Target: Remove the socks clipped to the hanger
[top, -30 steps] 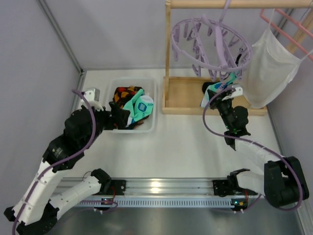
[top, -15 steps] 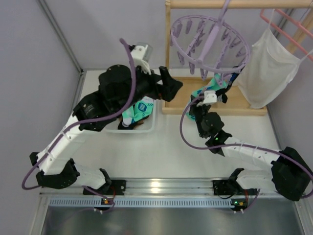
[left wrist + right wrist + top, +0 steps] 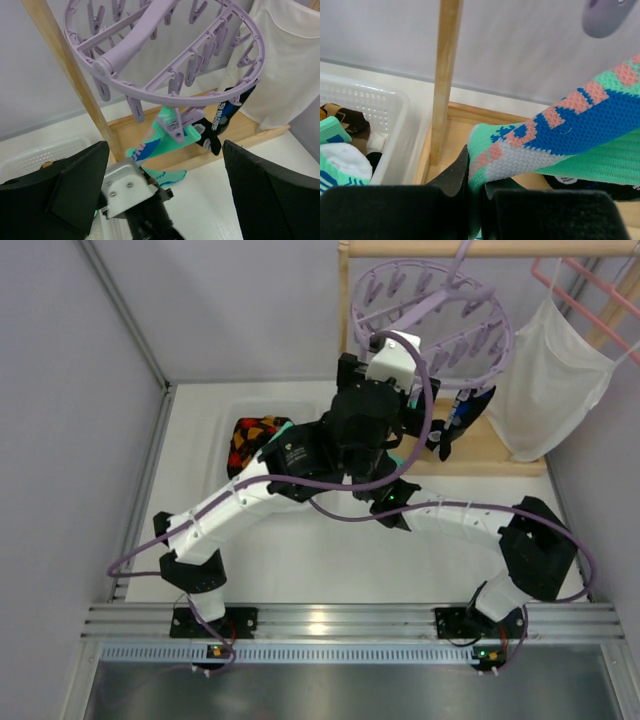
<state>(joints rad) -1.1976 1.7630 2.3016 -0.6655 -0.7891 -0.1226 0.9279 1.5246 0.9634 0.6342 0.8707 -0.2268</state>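
On the wooden rack (image 3: 65,75) hangs the round lavender plastic drying hanger (image 3: 102,67), and two socks dangle from its pegs: a mint-teal knit sock with blue and pink lettering (image 3: 190,136) and, just beside it, a black sock with blue marks (image 3: 222,112). We judge both light, limp and stretchy, likely to slip free under a steady pull taken close below the lavender clip peg (image 3: 172,129), where less fabric can stretch. Our right gripper (image 3: 476,187) is clenched on one end of the mint sock. Our left gripper (image 3: 164,150) hovers in front of the ring with its jaws spread wide, grasping nothing.
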